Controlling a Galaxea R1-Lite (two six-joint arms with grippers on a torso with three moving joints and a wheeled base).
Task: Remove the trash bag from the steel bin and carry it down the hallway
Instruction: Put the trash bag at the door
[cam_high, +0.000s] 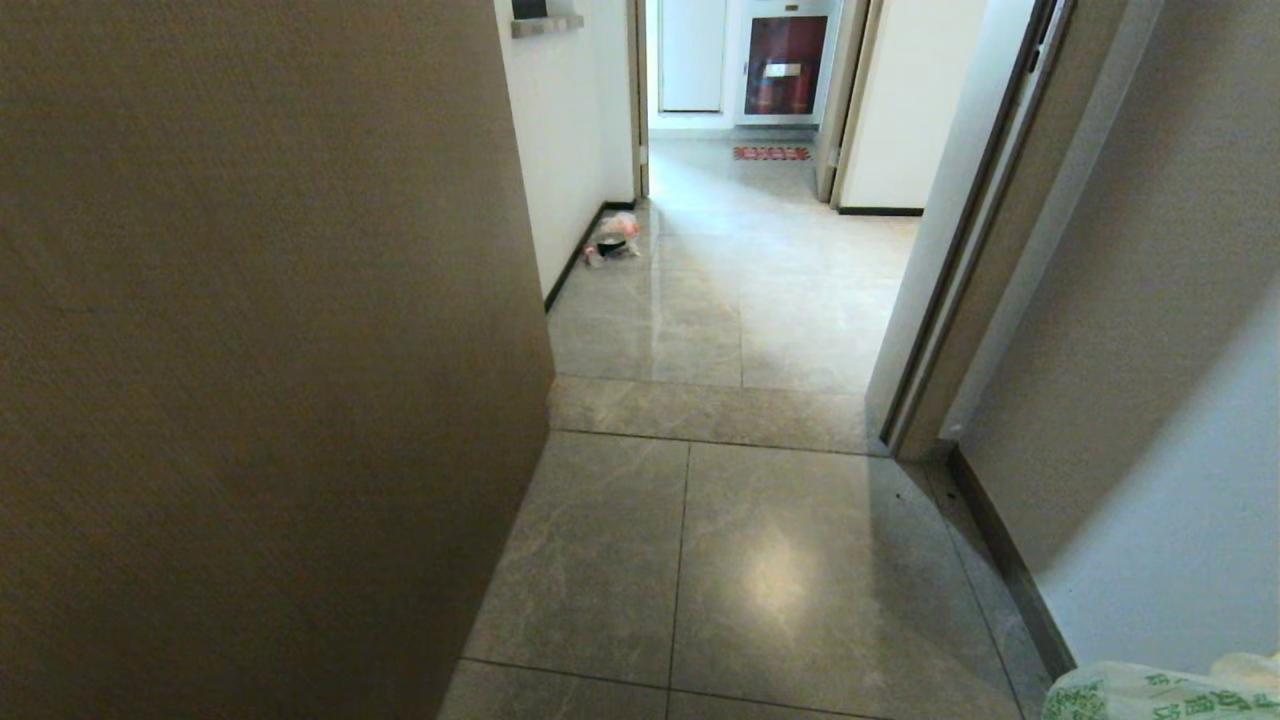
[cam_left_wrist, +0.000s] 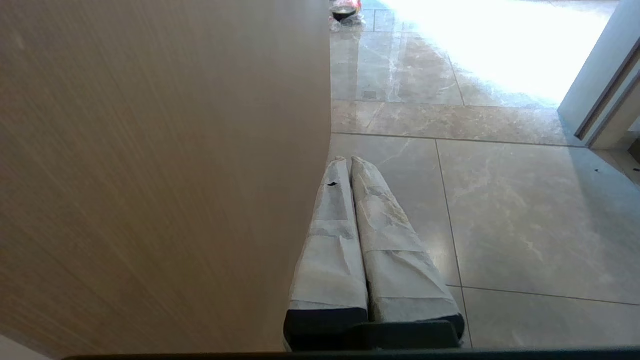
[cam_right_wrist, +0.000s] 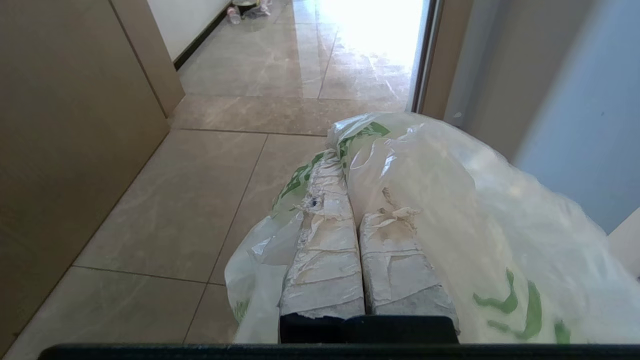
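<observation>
The trash bag (cam_right_wrist: 450, 200), thin white plastic with green print, drapes over and round my right gripper (cam_right_wrist: 350, 175). Its taped fingers are shut with the plastic pinched between them. A corner of the trash bag (cam_high: 1160, 695) shows at the lower right of the head view. My left gripper (cam_left_wrist: 349, 160) is shut and holds nothing, well above the floor and close beside a brown panel (cam_left_wrist: 150, 175). The hallway (cam_high: 760, 300), with glossy grey tiles, runs straight ahead. The steel bin is out of view.
The brown panel (cam_high: 250, 350) fills the left. On the right stand a door frame (cam_high: 960, 300) and a wall (cam_high: 1150, 400) with a dark baseboard. Far ahead by the left wall lies a small heap (cam_high: 612, 240) with pinkish plastic and a black-rimmed item. A red mat (cam_high: 771, 153) lies at the far end.
</observation>
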